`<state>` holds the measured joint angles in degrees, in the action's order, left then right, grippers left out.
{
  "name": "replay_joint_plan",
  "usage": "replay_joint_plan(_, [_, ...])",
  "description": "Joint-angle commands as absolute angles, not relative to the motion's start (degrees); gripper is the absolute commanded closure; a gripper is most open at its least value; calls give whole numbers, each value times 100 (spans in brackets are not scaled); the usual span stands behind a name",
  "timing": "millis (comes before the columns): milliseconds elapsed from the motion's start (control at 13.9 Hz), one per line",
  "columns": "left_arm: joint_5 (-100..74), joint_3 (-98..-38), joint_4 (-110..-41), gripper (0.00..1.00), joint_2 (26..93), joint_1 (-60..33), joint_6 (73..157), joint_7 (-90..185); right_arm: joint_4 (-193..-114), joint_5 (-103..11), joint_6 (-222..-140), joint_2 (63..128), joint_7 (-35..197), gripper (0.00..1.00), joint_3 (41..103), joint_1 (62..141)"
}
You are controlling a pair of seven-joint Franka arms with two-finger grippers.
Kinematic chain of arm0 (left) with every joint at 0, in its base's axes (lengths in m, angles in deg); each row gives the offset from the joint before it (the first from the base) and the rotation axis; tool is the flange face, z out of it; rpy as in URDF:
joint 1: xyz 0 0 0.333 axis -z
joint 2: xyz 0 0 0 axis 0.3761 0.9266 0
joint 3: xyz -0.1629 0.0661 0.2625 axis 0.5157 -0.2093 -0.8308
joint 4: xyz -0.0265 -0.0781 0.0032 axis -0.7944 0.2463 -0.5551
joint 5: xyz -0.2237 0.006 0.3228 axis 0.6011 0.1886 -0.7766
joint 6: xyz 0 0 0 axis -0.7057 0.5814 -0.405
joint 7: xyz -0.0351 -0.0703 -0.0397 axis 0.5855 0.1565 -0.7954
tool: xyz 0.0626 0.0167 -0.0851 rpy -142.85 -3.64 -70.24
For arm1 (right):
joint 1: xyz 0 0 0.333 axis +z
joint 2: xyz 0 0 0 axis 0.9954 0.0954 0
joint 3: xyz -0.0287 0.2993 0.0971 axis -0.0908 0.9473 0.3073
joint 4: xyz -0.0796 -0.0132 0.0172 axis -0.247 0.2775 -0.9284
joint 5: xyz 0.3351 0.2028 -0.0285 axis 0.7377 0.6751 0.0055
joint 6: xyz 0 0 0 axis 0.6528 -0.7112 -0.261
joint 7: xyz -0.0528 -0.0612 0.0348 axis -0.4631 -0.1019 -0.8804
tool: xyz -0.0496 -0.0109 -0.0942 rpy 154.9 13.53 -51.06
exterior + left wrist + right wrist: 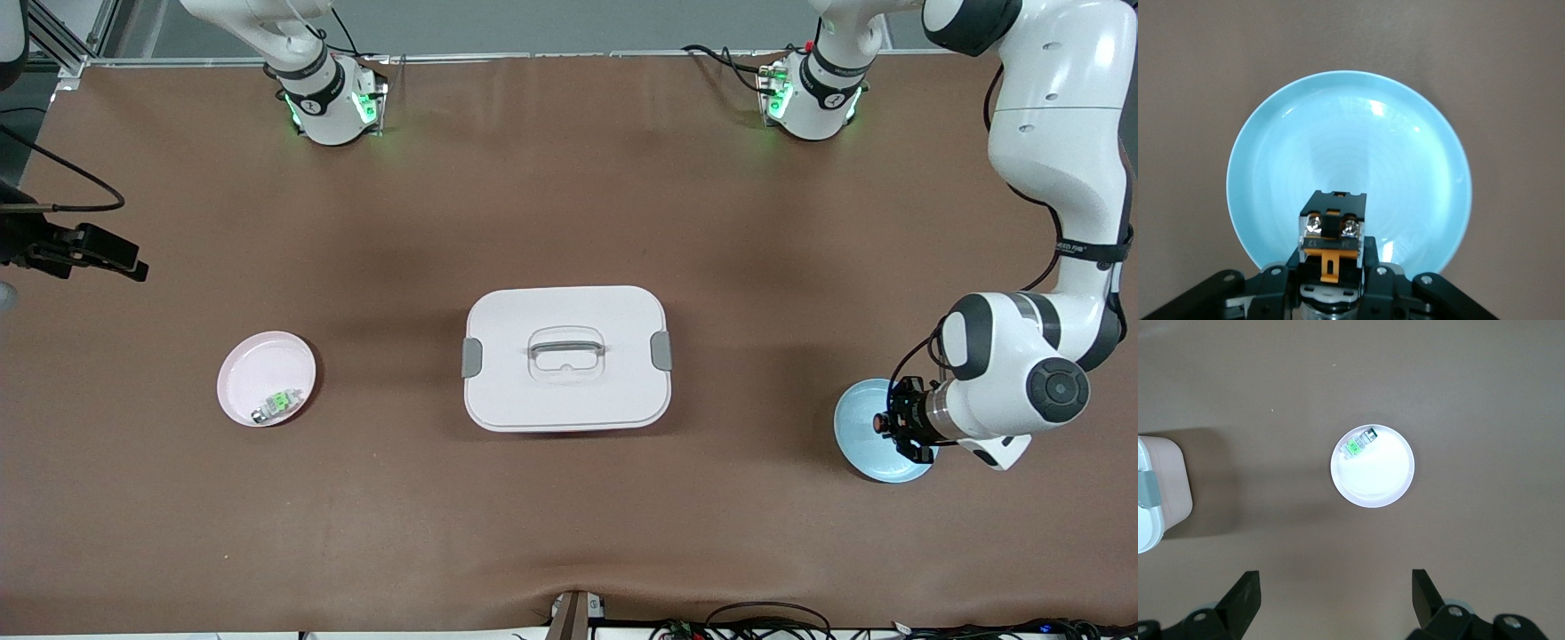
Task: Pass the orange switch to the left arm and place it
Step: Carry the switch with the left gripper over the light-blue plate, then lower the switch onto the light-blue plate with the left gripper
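The orange switch (1333,233), a small black part with an orange clip and two silver screws, sits between the fingers of my left gripper (1333,267), which is shut on it. In the front view that gripper (882,425) hangs over the pale blue plate (858,449) at the left arm's end of the table, with the switch (878,424) at its tip. The white box (533,400) stands mid-table with its lid on. My right gripper (1337,603) is open and holds nothing, high over bare table near the pink plate (1378,480); it waits.
The pink plate (258,364) at the right arm's end holds a small green-and-silver part (276,404). A corner of the box (1158,493) shows in the right wrist view. The blue plate (1338,133) has nothing lying on it.
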<state>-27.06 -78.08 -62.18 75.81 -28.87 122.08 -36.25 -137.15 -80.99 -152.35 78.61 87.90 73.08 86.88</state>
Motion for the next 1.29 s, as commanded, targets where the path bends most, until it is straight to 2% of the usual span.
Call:
replay_joint_plan(0, [-2906, -7813, -6392, 100, 7591, -3000, 12214, -3549, -14056, -8016, -15423, 7562, 8853, 0, 7346, 8628])
replay_joint_plan(933, [-2872, -7725, -6542, 100, 7706, -3123, 12847, -3197, -14003, -8016, -15423, 7544, 8861, 0, 7381, 8637])
replay_joint_plan(1220, [-2863, -7480, -6718, 97, 7706, -3343, 13013, -3170, -14012, -7998, -15520, 7553, 8818, 0, 7390, 8672])
